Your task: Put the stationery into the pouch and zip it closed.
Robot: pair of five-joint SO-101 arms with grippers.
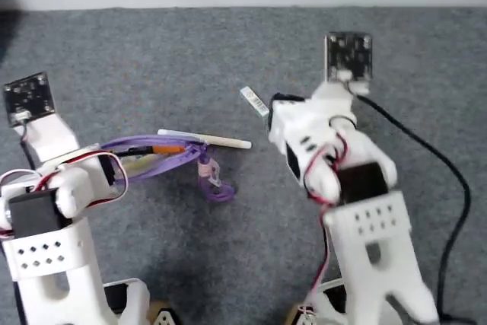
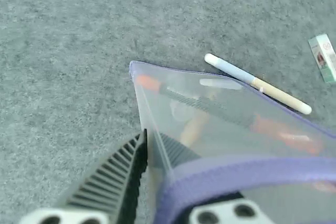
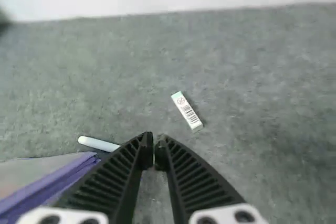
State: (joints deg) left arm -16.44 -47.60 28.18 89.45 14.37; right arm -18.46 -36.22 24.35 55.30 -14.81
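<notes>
Purple pouch (image 2: 220, 129) clamped in left gripper (image 2: 153, 148); pen (image 2: 257, 83) and eraser (image 3: 186, 110) lie beside it; right gripper (image 3: 153, 141) pinched together, empty.

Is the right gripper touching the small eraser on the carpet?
Apart. The right wrist view shows bare carpet between the eraser and the tips of the right gripper.

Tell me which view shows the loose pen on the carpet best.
The left wrist view: the pen lies in sight end to end beside the pouch. The high view shows it partly overlapped by the pouch; the right wrist view shows just one end.
</notes>
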